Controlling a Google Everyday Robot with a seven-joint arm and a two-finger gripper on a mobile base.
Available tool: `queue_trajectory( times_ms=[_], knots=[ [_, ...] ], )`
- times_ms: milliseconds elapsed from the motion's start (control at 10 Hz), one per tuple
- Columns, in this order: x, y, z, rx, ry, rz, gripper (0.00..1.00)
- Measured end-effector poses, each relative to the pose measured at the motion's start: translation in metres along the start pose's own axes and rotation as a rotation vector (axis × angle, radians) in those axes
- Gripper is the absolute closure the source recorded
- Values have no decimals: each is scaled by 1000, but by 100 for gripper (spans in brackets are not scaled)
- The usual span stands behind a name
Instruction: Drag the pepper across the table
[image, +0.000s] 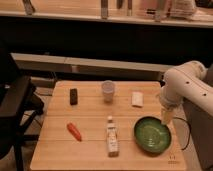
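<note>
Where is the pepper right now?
In camera view the pepper lies lower left on the table, left of the bottle; the hand hangs far right, by the bowl.

Pincer (166, 118) over the green bowl (137, 134) by its right rim, shape indistinct; arm (187, 84) cut off at the right edge.
</note>
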Motion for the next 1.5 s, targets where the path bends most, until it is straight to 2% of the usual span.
queue_trajectory(
  times_ms=[300,400,700,1200,1500],
  knots=[
    [-46,-5,-5,12,21,-98,20],
    [-56,-5,-7,16,29,-123,20],
    [-64,-6,-7,22,49,-187,20],
    [-136,-6,-7,37,60,-322,20],
    [-146,-4,-8,39,63,-383,20]
  ],
)
